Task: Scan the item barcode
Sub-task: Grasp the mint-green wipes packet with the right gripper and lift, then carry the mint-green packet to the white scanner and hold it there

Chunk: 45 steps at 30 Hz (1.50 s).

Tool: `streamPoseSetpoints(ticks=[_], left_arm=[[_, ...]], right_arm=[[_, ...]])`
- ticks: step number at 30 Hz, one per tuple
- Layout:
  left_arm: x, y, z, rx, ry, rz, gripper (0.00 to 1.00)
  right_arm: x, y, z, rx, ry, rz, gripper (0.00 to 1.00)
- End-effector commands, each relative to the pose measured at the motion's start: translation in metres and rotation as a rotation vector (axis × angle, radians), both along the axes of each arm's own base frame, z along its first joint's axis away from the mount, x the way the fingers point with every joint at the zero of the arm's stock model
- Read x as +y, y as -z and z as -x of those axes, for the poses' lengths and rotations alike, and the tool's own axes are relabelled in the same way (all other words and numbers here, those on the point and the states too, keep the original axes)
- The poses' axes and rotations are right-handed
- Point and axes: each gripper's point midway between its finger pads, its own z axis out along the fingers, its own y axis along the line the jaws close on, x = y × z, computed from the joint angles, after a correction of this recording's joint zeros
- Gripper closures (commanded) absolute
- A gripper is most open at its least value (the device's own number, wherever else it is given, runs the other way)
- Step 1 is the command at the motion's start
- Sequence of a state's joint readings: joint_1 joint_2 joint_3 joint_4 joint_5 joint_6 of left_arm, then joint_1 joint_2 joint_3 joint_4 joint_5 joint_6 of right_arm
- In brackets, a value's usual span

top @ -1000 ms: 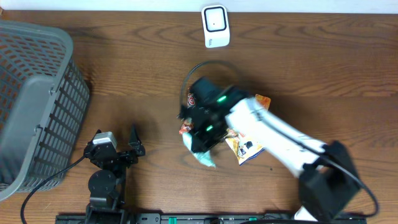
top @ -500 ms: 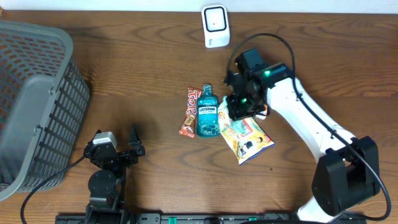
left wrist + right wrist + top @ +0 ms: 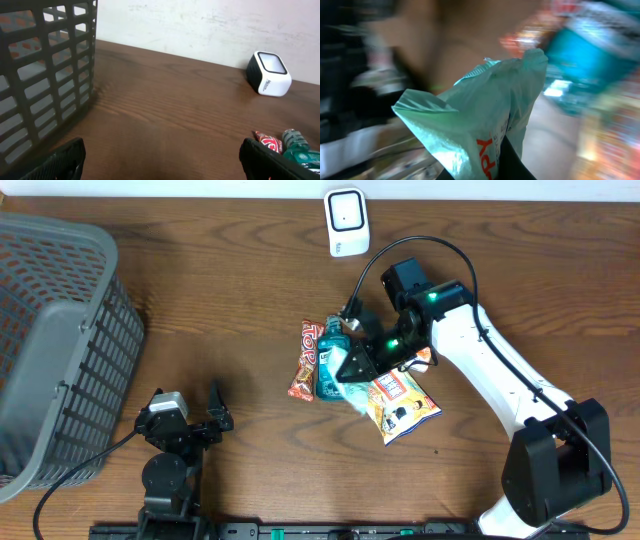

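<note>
The right arm's fingers (image 3: 348, 366) are clamped on a mint-green crinkly plastic packet (image 3: 485, 115) over the middle of the desk (image 3: 200, 310), the small white box-shaped scanner (image 3: 347, 222) lying toward the far edge from it, while the left arm's fingers (image 3: 65, 157), spread wide, sit farther off by the near edge.

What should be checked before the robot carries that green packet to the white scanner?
1. Right gripper shut on green packet: ok.
2. Packet's barcode facing outward: cannot tell; the wrist view is blurred.
3. Scanner standing in the open, unobstructed: ok.
4. Left gripper open, away from the path: ok.
5. Packet clear of the bottle beside it: cannot tell.
</note>
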<state>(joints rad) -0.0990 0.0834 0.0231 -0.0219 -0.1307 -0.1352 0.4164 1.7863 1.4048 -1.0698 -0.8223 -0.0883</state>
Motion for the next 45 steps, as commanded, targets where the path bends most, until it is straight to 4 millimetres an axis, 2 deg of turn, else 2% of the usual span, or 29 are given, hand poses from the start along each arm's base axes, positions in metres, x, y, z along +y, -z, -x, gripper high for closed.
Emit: streamPoseSetpoints(ticks=[1, 4, 6, 7, 15, 27, 30, 34, 37, 39, 42, 45], left_arm=[[0.005, 0.018, 0.002, 0.056, -0.025, -0.001, 0.02], [0.005, 0.018, 0.002, 0.056, -0.025, -0.001, 0.02], [0.005, 0.018, 0.002, 0.056, -0.025, -0.001, 0.02], [0.005, 0.018, 0.002, 0.056, -0.025, -0.001, 0.02], [0.005, 0.018, 0.002, 0.056, -0.025, -0.001, 0.02], [0.005, 0.018, 0.002, 0.056, -0.025, -0.001, 0.02], [0.005, 0.018, 0.002, 0.056, -0.025, -0.001, 0.02], [0.005, 0.018, 0.002, 0.056, -0.025, -0.001, 0.02], [0.005, 0.018, 0.002, 0.056, -0.025, -0.001, 0.02], [0.005, 0.018, 0.002, 0.056, -0.025, -0.001, 0.02], [0.005, 0.018, 0.002, 0.056, -0.025, -0.001, 0.02], [0.005, 0.018, 0.002, 0.056, -0.025, -0.001, 0.02]], right_arm=[[0.029, -0.058, 0.024, 0.174, -0.05, -0.367, 0.93], [0.035, -0.091, 0.031, 0.289, -0.056, -0.536, 0.91], [0.035, -0.103, 0.035, 0.375, -0.04, -0.581, 0.99], [0.034, -0.106, 0.036, 0.418, -0.026, -0.581, 0.99], [0.024, -0.108, 0.045, 0.563, 0.049, -0.528, 0.99], [0.018, -0.105, 0.046, 0.554, 0.06, -0.51, 0.99], [0.014, -0.095, 0.045, 0.521, 0.063, -0.459, 0.99], [-0.002, -0.054, 0.046, 0.409, 0.051, -0.237, 0.99], [-0.012, -0.037, 0.04, 0.35, 0.055, -0.146, 0.99], [-0.017, -0.026, 0.028, 0.269, 0.054, -0.11, 0.99], [-0.031, 0.003, 0.001, 0.102, 0.078, 0.04, 0.99], [-0.048, 0.025, -0.036, -0.01, 0.211, 0.217, 0.99]])
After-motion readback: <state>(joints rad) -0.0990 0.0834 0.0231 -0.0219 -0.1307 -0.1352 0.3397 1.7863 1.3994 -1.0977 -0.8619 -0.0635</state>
